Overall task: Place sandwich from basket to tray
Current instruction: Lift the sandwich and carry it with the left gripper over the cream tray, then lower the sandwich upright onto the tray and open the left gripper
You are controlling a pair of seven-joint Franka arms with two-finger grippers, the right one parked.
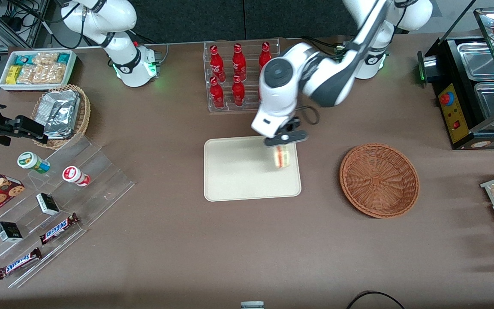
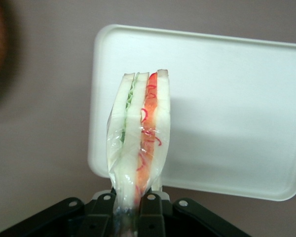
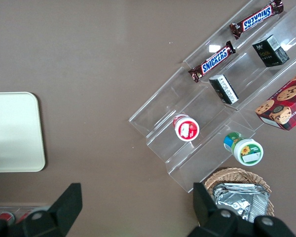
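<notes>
1. Front view: the black two-finger gripper (image 1: 282,148) of the white left arm hangs over the flat cream-beige rectangular tray (image 1: 234,171), above the tray's edge that faces the round reddish-brown wicker basket (image 1: 379,180) and close to the corner farthest from the camera. The small triangular sandwich (image 1: 282,156) of pale bread hangs beneath it, over the tray surface. The basket sits on the brown table (image 1: 187,240) toward the working arm's end, well apart from the tray, with bare tabletop between them. A clear rack of red bottles (image 1: 236,75) stands farther from the camera than the tray, near its edge.

2. Left wrist view: the jaws are clamped on one end of the sandwich (image 2: 138,143), which is in clear wrap, its green and red filling layers showing along the cut edge. It hangs over a rounded corner of the tray (image 2: 227,108); most of the tray is bare.

3. Right wrist view: one rounded end of the tray (image 3: 15,133) shows, with open table between it and a clear stepped display stand (image 3: 207,113).
</notes>
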